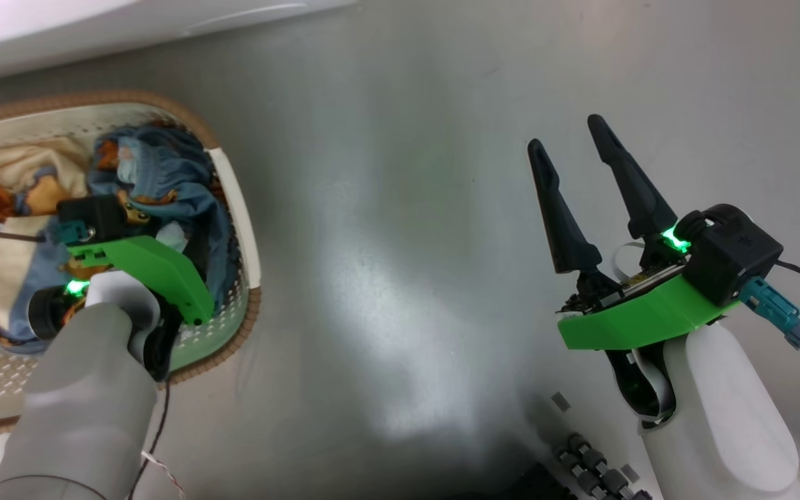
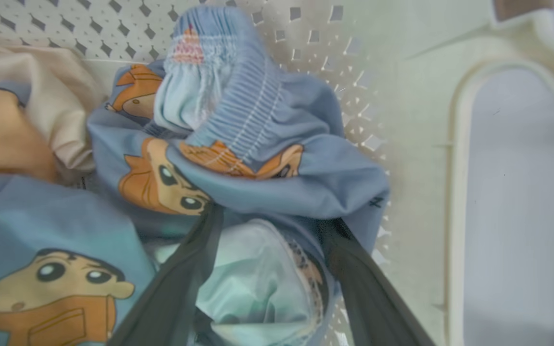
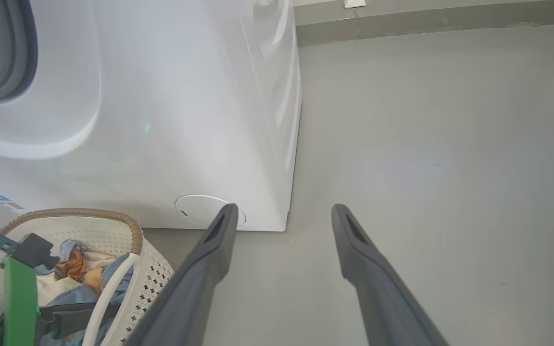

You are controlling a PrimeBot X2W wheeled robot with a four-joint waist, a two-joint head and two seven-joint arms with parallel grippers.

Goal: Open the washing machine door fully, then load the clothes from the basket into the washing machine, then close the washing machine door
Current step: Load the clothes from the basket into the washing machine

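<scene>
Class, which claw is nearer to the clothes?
Left. The left claw sits in the basket, open fingers in the clothes; the right claw hangs open over the floor, apart.

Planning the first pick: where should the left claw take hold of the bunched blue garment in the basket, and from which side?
Probably the thick fold below its elastic band, coming down from above: it humps up in the basket, and the open left claw stands astride cloth right there.

Laundry area, white washing machine (image 3: pixel 185 120), cream basket (image 3: pixel 154 278), grey floor (image 3: pixel 426 144)
</scene>
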